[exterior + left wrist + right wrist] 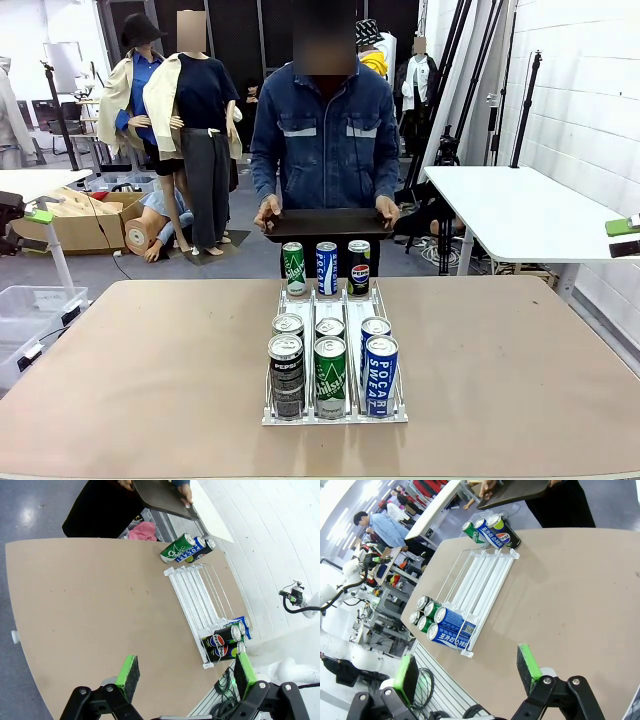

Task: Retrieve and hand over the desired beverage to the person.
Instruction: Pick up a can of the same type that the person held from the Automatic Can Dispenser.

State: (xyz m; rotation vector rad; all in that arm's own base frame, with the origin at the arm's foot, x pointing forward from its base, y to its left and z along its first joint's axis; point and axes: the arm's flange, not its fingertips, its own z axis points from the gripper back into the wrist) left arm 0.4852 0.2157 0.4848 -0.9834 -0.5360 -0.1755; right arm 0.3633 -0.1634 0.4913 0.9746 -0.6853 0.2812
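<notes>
White rack (335, 301) is being displayed mid-table (150, 360), six near cans (330, 368) being kept at its robot end and three far cans (327, 268) at its other end. A dark tray (327, 222) is being held by the person (325, 130) just beyond. The left gripper (186, 675) and right gripper (467, 670) are being held spread, empty, above the table.

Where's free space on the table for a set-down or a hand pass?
Bare tabletop left and right of the rack, out to both side edges. Rack lanes free between six near cans and three far cans. Crowded: far middle, with the tray the person holds right behind the far cans.
</notes>
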